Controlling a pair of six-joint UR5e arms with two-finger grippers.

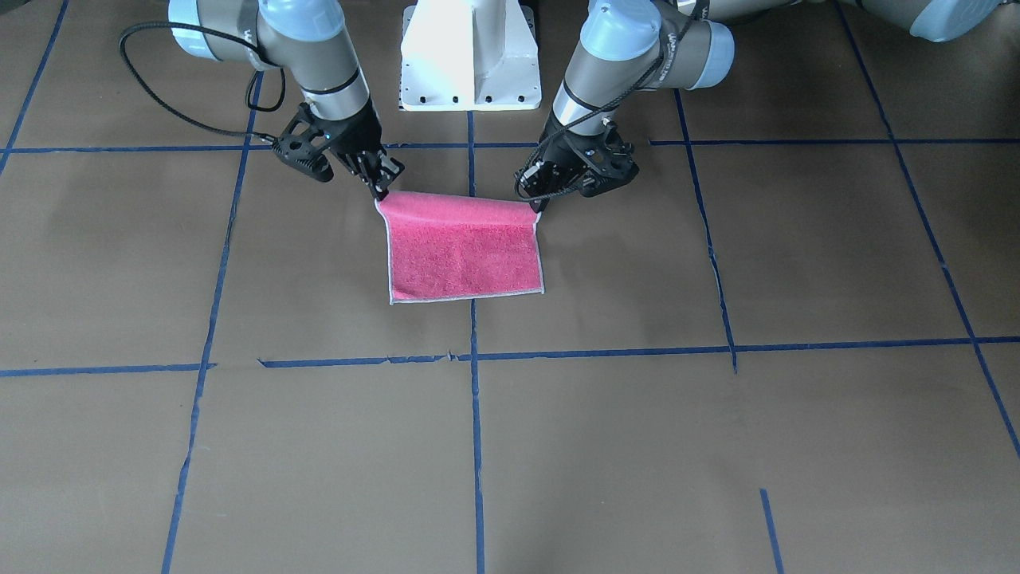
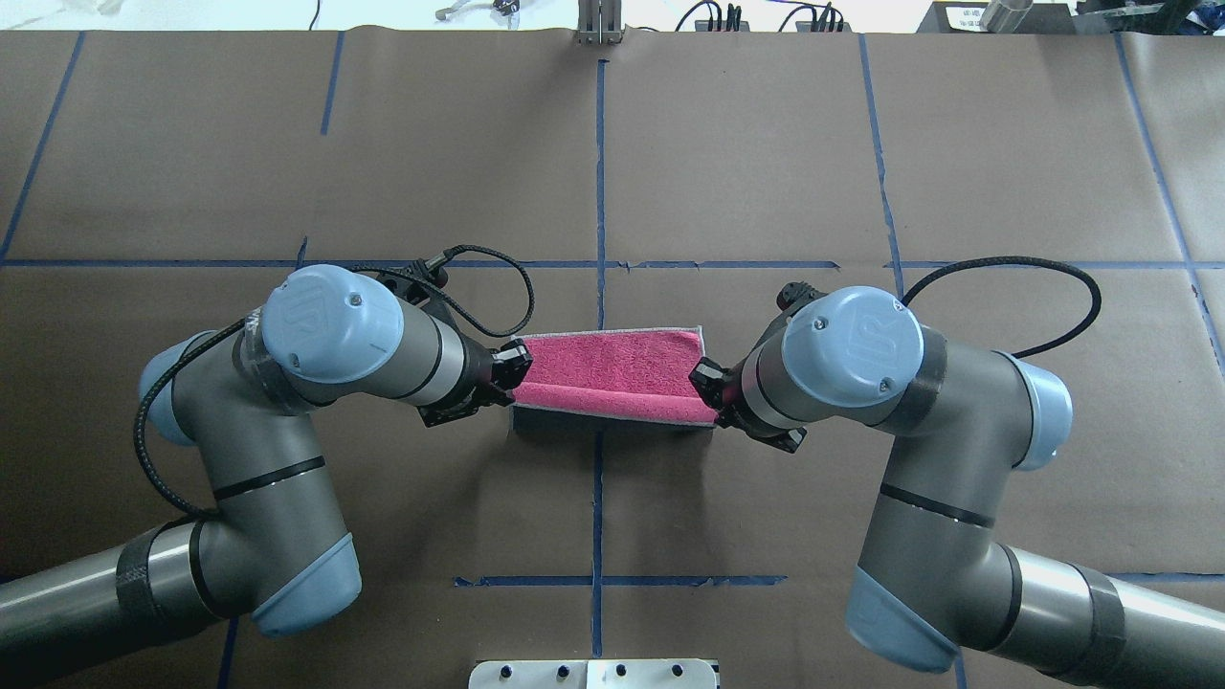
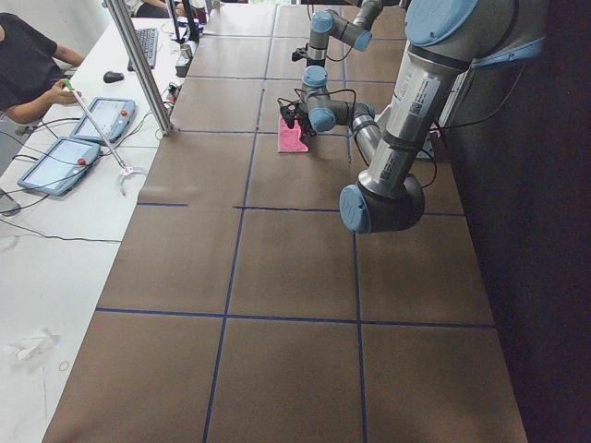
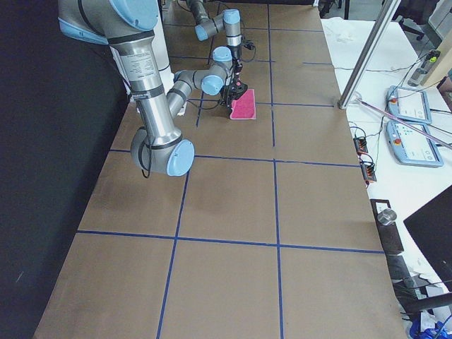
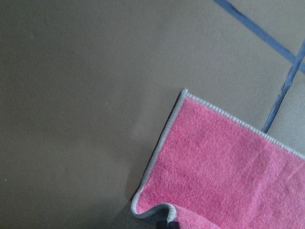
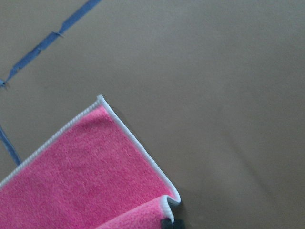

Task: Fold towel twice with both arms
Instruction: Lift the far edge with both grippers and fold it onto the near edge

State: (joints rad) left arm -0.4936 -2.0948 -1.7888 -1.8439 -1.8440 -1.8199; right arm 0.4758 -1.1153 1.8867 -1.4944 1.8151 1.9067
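Towel (image 1: 466, 247): pink-red face showing, pale border all round; it sat mid-table astride the centre line of blue tape (image 1: 476, 446), just out from the white base (image 1: 470, 56).
Lie of the cloth: the edge nearest the robot was raised off the table (image 1: 717, 438), hung by its two corners and sagging a little between them; the opposite edge rested on the brown paper, so the cloth sloped down away from the robot.
Left gripper (image 1: 538, 203): fingertips pressed together on one raised corner, pinching it.
Right gripper (image 1: 381, 190): pinching the other raised corner in the same way.
Wrist views: each showed its held corner curled over at the fingertip, with the far corner on that side lying flat on the paper.
Arms: left arm (image 2: 278, 459) and right arm (image 2: 938, 478) bent in from either side, wrists facing each other across the cloth, black cables looping above.
Room: a person in a black shirt (image 3: 23, 65) sat at a white desk, well apart from the cloth.
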